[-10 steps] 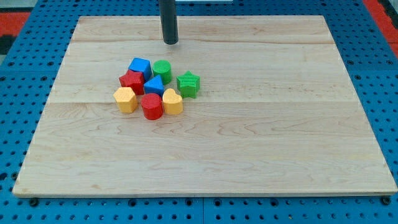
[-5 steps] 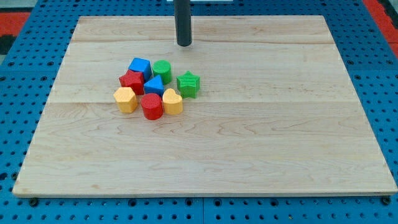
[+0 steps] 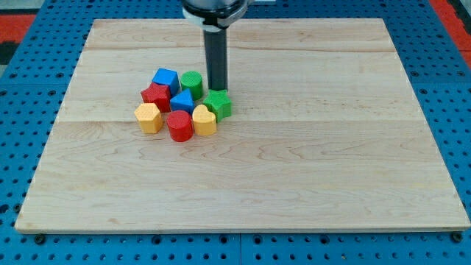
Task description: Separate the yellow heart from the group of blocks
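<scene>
Camera view: one cluster left of centre on the wooden board (image 3: 309,169).
Yellow heart (image 3: 204,119): cluster's lower right edge, touching the red cylinder (image 3: 179,126) and green star (image 3: 218,104).
Neighbours: blue block (image 3: 182,101) just above; green cylinder (image 3: 192,81), blue cube (image 3: 165,78), red block (image 3: 155,96), yellow hexagon (image 3: 149,117) beyond.
Our tip (image 3: 218,89): against the star's top side, apparently to work it downward.
Pincer: none; we carry a bare rod.

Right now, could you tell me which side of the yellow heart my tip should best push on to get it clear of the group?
Push its upper-left face, toward the view's bottom right. The yellow heart is hemmed by the red cylinder, blue block and green star; my tip sits above the star.
</scene>
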Robot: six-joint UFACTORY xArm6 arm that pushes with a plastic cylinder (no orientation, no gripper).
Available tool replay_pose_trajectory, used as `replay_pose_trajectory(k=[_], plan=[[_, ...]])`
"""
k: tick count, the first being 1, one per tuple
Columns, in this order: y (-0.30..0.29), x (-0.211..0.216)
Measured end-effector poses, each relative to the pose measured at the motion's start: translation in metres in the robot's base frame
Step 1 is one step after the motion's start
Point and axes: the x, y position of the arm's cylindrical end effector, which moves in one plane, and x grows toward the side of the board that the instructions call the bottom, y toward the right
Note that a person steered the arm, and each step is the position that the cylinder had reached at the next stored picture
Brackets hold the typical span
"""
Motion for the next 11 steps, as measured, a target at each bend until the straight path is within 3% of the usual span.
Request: replay_pose_trajectory(k=[2, 4, 5, 7, 9, 10, 11], plan=[[-0.025, 0.033], [0.054, 0.047], [0.039, 0.08], [-0.011, 0.099], [-0.121, 0.127], [-0.053, 0.132], [0.04, 0.085]])
